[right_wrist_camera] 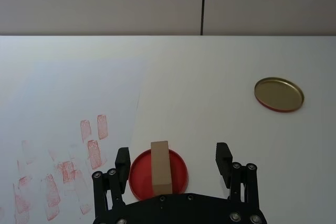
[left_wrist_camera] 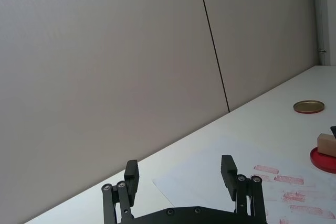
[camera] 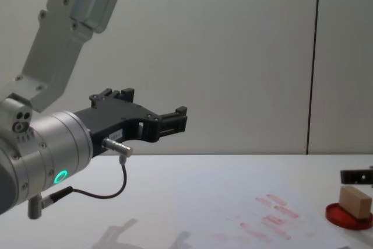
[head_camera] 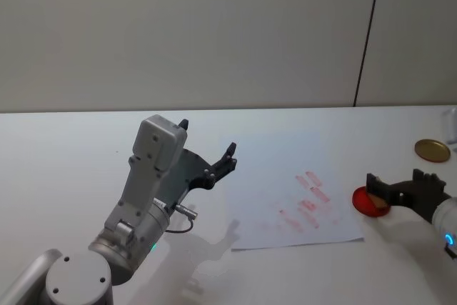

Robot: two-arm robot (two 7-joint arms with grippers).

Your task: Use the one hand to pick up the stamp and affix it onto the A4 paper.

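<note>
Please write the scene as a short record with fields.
Right gripper: open, fingers on either side of the stamp, not closed on it
Stamp: on the red ink pad, right of the A4 paper
A4 paper: flat, bears faded red prints
Left gripper: open, raised left of the paper
Other: gold lid, far right

The left arm (head_camera: pixel 143 198) wears light grey and brushed silver shells: a boxy link (camera: pixel 70 4) dotted with small dark screw holes, then a round cylindrical wrist (camera: pixel 52 150) carrying a small green glowing ring (camera: pixel 60 176). A thin black cable (camera: pixel 124 173) loops from a silver plug on the wrist's side. The left gripper (left_wrist_camera: pixel 179 163) is matt black, its two flat fingers borne on paired link bars with silver pivot screws. The right gripper (right_wrist_camera: pixel 172 150) shows the same black linkage, with a pale wrist and a blue light (head_camera: pixel 448 239) behind it.
</note>
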